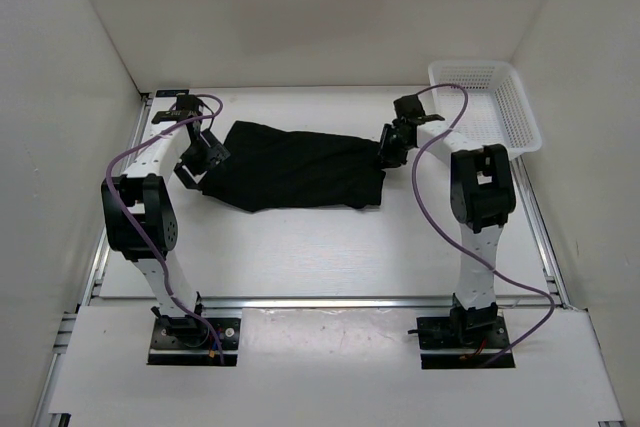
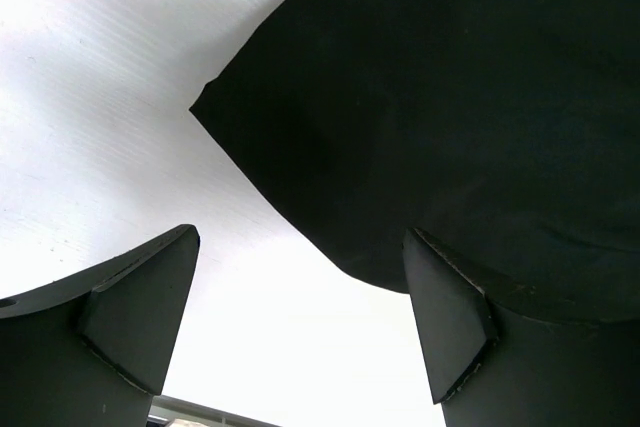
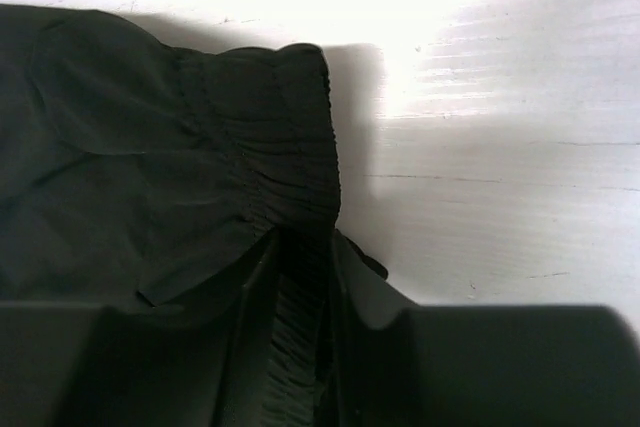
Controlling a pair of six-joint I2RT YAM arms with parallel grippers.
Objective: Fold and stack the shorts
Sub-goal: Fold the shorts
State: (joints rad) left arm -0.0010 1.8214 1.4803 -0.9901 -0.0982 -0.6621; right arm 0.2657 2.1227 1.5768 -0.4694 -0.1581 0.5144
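The black shorts (image 1: pixel 295 167) lie spread across the middle of the white table, between the two arms. My left gripper (image 1: pixel 200 169) is open at the shorts' left end, its jaws wide apart. In the left wrist view the shorts' hem corner (image 2: pixel 420 97) lies just past the left gripper (image 2: pixel 300 277), with bare table between the fingers. My right gripper (image 1: pixel 390 152) is at the shorts' right end. In the right wrist view the right gripper (image 3: pixel 300 277) is closing on the gathered elastic waistband (image 3: pixel 285 177) of the shorts.
A white mesh basket (image 1: pixel 490 102) stands at the back right corner, just beyond the right arm. White walls close in the table on the left, back and right. A metal rail (image 1: pixel 330 300) runs along the table's near edge.
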